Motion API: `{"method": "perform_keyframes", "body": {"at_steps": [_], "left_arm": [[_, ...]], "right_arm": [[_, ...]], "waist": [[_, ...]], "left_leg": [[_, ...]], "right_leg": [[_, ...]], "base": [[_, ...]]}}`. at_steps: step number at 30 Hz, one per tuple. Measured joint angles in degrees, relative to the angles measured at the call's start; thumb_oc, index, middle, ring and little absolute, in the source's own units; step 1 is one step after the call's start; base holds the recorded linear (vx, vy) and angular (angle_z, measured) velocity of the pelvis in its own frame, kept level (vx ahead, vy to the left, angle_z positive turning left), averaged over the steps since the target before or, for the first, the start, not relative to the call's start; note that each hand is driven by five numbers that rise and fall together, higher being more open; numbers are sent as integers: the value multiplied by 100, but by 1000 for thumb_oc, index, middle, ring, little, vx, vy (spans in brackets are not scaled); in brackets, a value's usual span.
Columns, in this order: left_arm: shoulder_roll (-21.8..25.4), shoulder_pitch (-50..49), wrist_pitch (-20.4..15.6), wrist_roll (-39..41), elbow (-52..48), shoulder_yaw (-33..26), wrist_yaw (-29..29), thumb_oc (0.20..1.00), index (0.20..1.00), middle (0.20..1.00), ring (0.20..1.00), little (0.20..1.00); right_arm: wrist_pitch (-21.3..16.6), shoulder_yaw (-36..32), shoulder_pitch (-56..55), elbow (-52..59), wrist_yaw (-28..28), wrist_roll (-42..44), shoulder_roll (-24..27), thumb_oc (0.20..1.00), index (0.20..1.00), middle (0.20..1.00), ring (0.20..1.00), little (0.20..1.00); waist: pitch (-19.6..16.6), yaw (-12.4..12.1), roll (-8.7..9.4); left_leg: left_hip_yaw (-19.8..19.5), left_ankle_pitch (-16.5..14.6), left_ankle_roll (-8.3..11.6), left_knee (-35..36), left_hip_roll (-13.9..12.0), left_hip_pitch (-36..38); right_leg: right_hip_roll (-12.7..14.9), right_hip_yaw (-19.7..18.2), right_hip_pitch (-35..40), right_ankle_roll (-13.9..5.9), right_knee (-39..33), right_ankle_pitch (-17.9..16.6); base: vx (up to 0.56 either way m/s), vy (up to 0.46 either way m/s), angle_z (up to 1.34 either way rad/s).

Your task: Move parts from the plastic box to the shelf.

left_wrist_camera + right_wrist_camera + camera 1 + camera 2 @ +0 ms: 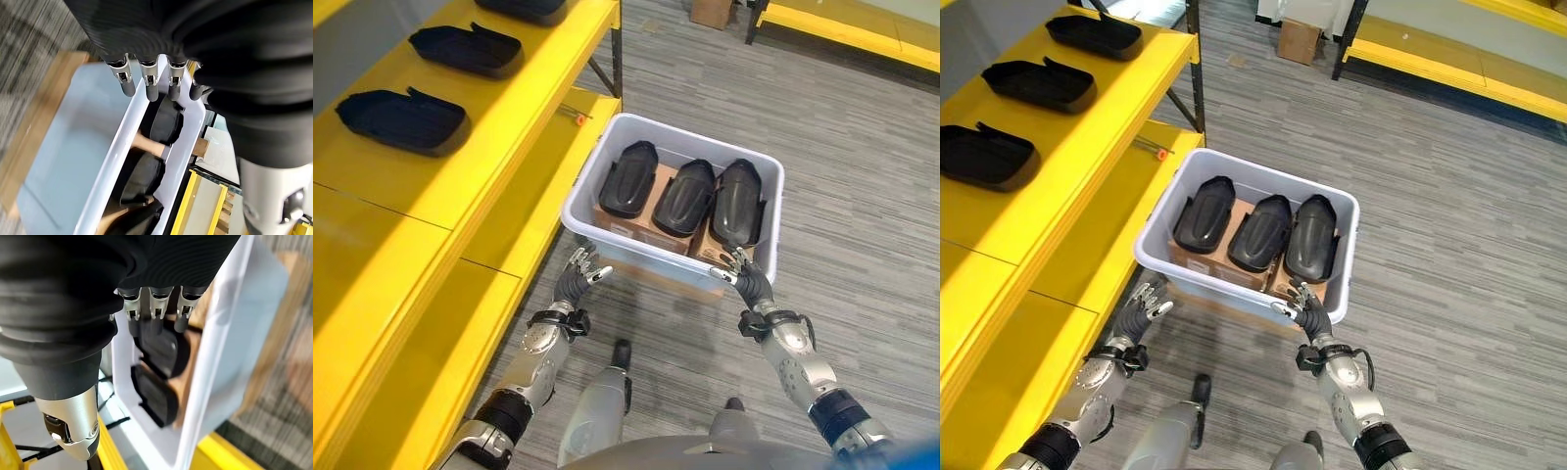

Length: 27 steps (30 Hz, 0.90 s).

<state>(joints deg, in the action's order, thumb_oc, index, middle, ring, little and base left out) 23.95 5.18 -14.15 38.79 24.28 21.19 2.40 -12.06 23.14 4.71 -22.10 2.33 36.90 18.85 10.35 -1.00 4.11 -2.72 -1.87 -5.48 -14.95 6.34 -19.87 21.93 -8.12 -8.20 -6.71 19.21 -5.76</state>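
A pale plastic box (646, 257) stands on a brown base beside the yellow shelf (499, 127). Three black moulded parts lie side by side in it on cardboard: one at the left (628, 178), one in the middle (685, 196), one at the right (739, 201). My left hand (579, 274) is open, its fingers (149, 83) just short of the box's near left corner. The right hand (749, 282) is open too, with its fingertips (159, 306) at the rim of the near right corner. Neither holds anything. More black parts (401, 119) (465, 47) rest on the shelf's top tier.
The shelf's lower tier (538, 186) juts out against the box's left side, with a small orange-tipped item (578, 118) on it. A brown base (44, 117) shows under the box. Another yellow rack (862, 29) and a cardboard carton (710, 12) stand far across the grey carpet.
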Motion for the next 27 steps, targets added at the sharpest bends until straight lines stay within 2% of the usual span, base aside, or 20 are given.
{"method": "perform_keyframes", "body": {"at_steps": [1, 2, 3, 4, 5, 6, 7, 8, 9, 10, 11, 12, 13, 14, 15, 16, 17, 22, 26, 27], "left_arm": [[34, -16, -4, -2, -9, -21, 0, 1000, 1000, 1000, 1000, 1000], [78, -189, -13, 0, -37, -96, 9, 1000, 1000, 1000, 1000, 1000], [112, -250, 30, -7, -36, -11, -5, 1000, 1000, 1000, 1000, 1000], [48, -298, 23, -6, -96, 16, -3, 1000, 1000, 1000, 1000, 1000], [-70, -287, -4, -4, -81, -17, -5, 1000, 1000, 1000, 1000, 1000], [-84, -253, -7, -5, -18, -80, -9, 1000, 1000, 1000, 1000, 1000], [-98, -234, -4, -6, -11, -46, -17, 1000, 1000, 1000, 1000, 1000], [-143, -198, 13, -6, 24, -38, -60, 1000, 1000, 1000, 1000, 1000], [-236, -202, 13, -5, 21, -43, -78, 1000, 1000, 1000, 1000, 1000], [-273, -195, 6, -3, 15, -49, -80, 1000, 1000, 1000, 1000, 1000], [-220, -191, -31, -3, -42, -62, -100, 1000, 1000, 1000, 1000, 1000], [-207, -277, -33, 1, -101, -126, -114, 1000, 1000, 1000, 1000, 1000], [-237, -329, -18, 7, -74, -223, -111, 1000, 1000, 1000, 1000, 1000], [-291, -457, -13, 10, -16, -297, -98, 1000, 1000, 1000, 1000, 1000], [-281, -537, -10, 8, 2, -226, -110, 1000, 1000, 1000, 1000, 1000], [-209, -580, -6, 9, -25, -220, -123, 1000, 1000, 1000, 1000, 1000], [-159, -588, -7, 8, -87, -224, -125, 1000, 1000, 1000, 1000, 1000], [-182, -520, -7, 8, -116, -239, -130, 1000, 1000, 1000, 1000, 1000], [-194, -578, -7, 10, -132, -242, -165, 1000, 1000, 1000, 1000, 1000], [-170, -621, 1, 10, -157, -266, -211, 1000, 1000, 1000, 1000, 1000]], "right_arm": [[1, 12, -132, 31, -7, 0, -48, 1000, 1000, 1000, 1000, 1000], [0, 3, -115, 125, -11, -1, -113, 1000, 1000, 1000, 1000, 1000], [-21, -17, -150, 145, -32, -5, -145, 1000, 1000, 1000, 1000, 1000], [-16, -8, -249, 137, -36, -6, -132, 1000, 1000, 1000, 1000, 1000], [-6, 5, -253, 131, -65, -6, -114, 1000, 1000, 1000, 1000, 1000], [-9, 63, -203, 83, -78, -5, -103, 1000, 1000, 1000, 1000, 1000], [-12, 91, -191, 114, -83, -5, -84, 1000, 1000, 1000, 1000, 1000], [-17, 79, -227, 142, -75, -4, -52, 1000, 1000, 1000, 1000, 1000], [-19, 46, -229, 120, -70, -4, 3, 1000, 1000, 1000, 1000, 1000], [-24, 19, -226, 70, -60, -6, -19, 1000, 1000, 1000, 1000, 1000], [-46, 12, -208, 98, -65, -11, 7, 1000, 1000, 1000, 1000, 1000], [-47, 31, -196, 24, -95, -23, 13, 1000, 1000, 1000, 1000, 1000], [21, 41, -164, -27, -86, -25, -23, 1000, 1000, 1000, 1000, 1000], [27, 23, -205, 2, -92, -27, -5, 1000, 1000, 1000, 1000, 1000], [22, 7, -237, 44, -89, -26, 16, 1000, 1000, 1000, 1000, 1000], [23, -19, -190, 96, -93, -26, 19, 1000, 1000, 1000, 1000, 1000], [19, -48, -92, 97, -93, -26, 21, 1000, 1000, 1000, 1000, 1000], [0, -97, -28, 80, -96, -25, 21, 1000, 1000, 1000, 1000, 1000], [-19, -100, -27, 79, -99, -25, 30, 1000, 1000, 1000, 1000, 1000], [-28, -94, -56, 58, -100, -24, 24, 1000, 1000, 1000, 1000, 1000]], "waist": [[18, 9, 4], [63, -26, -96], [102, 73, -209], [100, 84, -272], [170, 63, -380], [223, 114, -475], [245, 168, -408], [211, 219, -286], [219, 213, -273], [261, 262, -161], [298, 364, -126], [303, 250, -117], [303, 81, 9], [274, 45, -72], [252, 70, -159], [245, 82, -171], [233, 95, -164], [71, 198, -164], [-66, 195, -167], [-57, 182, -118]], "left_leg": [[101, -12, -182, 14, 79, 116], [244, -28, -256, 53, 63, 233], [279, 46, -322, 308, 100, 460], [329, 97, -325, 474, 106, 599], [341, 256, -487, 679, 15, 738], [346, 325, -457, 874, -113, 822], [422, 448, -366, 1095, -68, 908], [537, 475, -203, 1246, 81, 966], [681, 295, 59, 1310, 139, 1006], [880, 60, 288, 1043, 186, 940], [638, -277, -444, -273, 257, 412], [677, -508, -518, -405, 196, 419], [825, -592, -344, -357, 218, 499], [804, -515, -240, -127, 188, 613], [733, -307, -245, 225, 147, 787], [691, -29, -214, 741, 127, 1058], [697, 37, -281, 862, 129, 1173], [675, 33, -257, 1008, 60, 1294], [635, 20, -24, 985, -134, 1297], [570, -40, 221, 524, -224, 1074]], "right_leg": [[-30, -13, -149, 29, 227, -141], [58, 181, -456, -28, 753, -534], [92, 425, -634, -21, 1211, -191], [-56, 589, -757, -65, 1326, 80], [-492, 697, -1004, -72, 1692, 641], [-1084, 710, -1146, -59, 1563, 1005], [-1428, 865, -1238, -35, 1095, 1156], [-1400, 1181, -1244, 1, 556, 1142], [-1391, 1460, -1192, 158, -104, 1037], [-1272, 1502, -1196, 147, -476, 891], [-1010, 1418, -1206, -53, -491, 765], [-945, 1308, -1252, -206, -440, 744], [-866, 1137, -1334, -145, -397, 705], [-952, 1082, -1289, -94, -422, 711], [-1060, 1056, -1114, -32, -632, 651], [-1237, 1135, -731, 5, -859, 620], [-1303, 1222, -391, 18, -1062, 621], [-1485, 1209, 79, 120, -1640, 535], [-1716, 1228, 195, 278, -1810, 462], [-1868, 1235, 277, 621, -1737, 586]], "base": [[79, 409, -48], [70, 229, -52], [50, 219, -64], [40, 152, -50], [33, 68, -51], [59, 6, -45], [50, -23, -15], [57, -86, -7], [74, -110, 15], [102, -135, 50], [101, -121, 33], [55, -81, -11], [48, -117, -57], [45, -105, -37], [130, -224, -1], [185, -280, -3], [191, -295, -8], [94, -208, -4], [54, -211, 4], [-6, -107, 20]]}}
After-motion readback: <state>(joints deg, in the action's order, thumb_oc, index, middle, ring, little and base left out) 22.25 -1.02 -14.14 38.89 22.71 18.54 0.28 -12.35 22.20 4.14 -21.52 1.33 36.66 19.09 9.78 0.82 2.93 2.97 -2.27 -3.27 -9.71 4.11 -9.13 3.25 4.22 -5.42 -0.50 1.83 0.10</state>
